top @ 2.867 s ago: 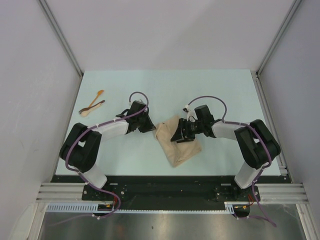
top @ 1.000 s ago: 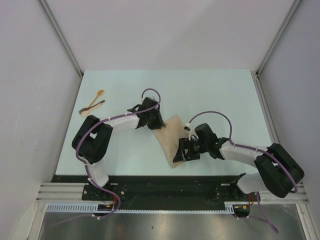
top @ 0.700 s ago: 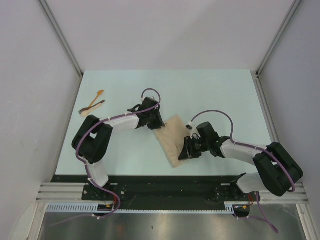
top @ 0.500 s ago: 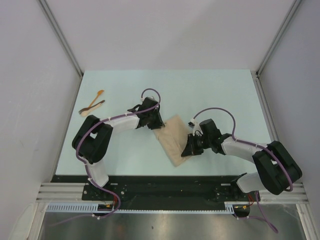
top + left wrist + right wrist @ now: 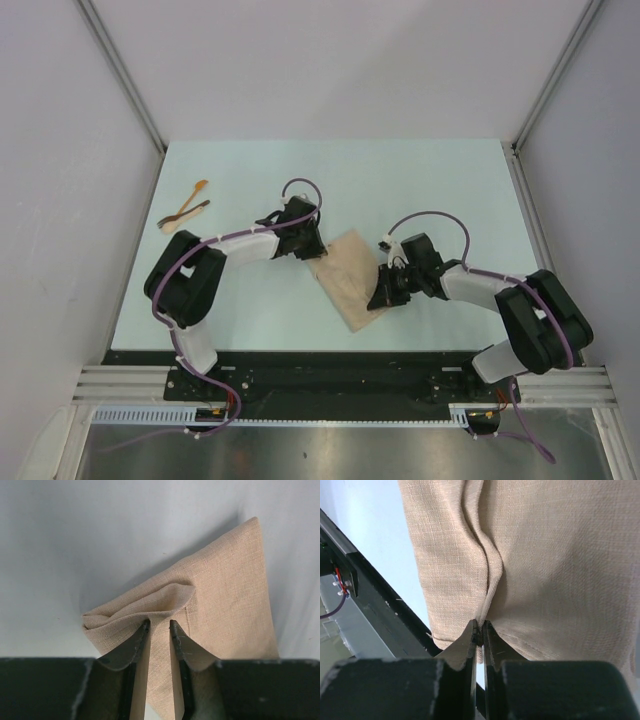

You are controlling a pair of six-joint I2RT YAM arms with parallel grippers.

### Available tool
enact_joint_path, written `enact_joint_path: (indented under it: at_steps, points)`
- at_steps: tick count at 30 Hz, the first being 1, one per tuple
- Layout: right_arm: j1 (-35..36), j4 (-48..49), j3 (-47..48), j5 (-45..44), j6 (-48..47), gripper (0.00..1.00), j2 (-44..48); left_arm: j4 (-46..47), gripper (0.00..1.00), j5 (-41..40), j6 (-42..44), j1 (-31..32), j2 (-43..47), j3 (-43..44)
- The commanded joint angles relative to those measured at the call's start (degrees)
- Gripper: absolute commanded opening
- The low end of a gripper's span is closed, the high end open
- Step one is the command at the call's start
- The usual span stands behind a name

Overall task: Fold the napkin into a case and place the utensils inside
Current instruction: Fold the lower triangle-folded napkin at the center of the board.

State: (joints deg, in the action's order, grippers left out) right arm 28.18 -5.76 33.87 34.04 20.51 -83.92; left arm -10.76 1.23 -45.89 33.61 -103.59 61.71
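The beige napkin (image 5: 342, 278) lies folded into a tilted rectangle at the middle of the table, its long side running from far left to near right. My left gripper (image 5: 312, 250) is at its far left corner. In the left wrist view it (image 5: 159, 626) is slightly open at a fold of the napkin (image 5: 225, 595). My right gripper (image 5: 381, 298) is at the near right edge, its jaws (image 5: 481, 628) pressed together on a ridge of napkin (image 5: 560, 555). The utensils lie crossed at the far left: an orange spoon (image 5: 197, 190) and a darker piece (image 5: 195, 209), well away from both grippers.
The pale table (image 5: 430, 190) is bounded by white walls and aluminium posts on three sides. A black rail (image 5: 340, 365) with the arm bases runs along the near edge, close behind the napkin's near corner.
My right gripper has shut on the napkin's near right edge and drawn back to the right and farther away. The cloth now lies flatter. The left gripper has held its place on the cloth.
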Motion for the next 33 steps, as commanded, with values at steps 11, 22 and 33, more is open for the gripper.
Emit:
enact_joint_path:
  at_steps: [11,22,33]
  points:
    - [-1.1,-3.3,3.8,-2.7,-3.7,0.0,2.2,0.3,0.26,0.1,1.5,1.6,1.6,2.3]
    - [-1.6,-2.6,4.5,-2.8,-4.3,0.0,-0.4,-1.5,0.24,-2.9,-0.3,1.4,-5.0,7.1]
    - [-2.6,-2.3,1.0,-4.5,-5.0,0.0,0.6,-1.4,0.2,-9.8,-3.1,0.8,-3.3,2.9]
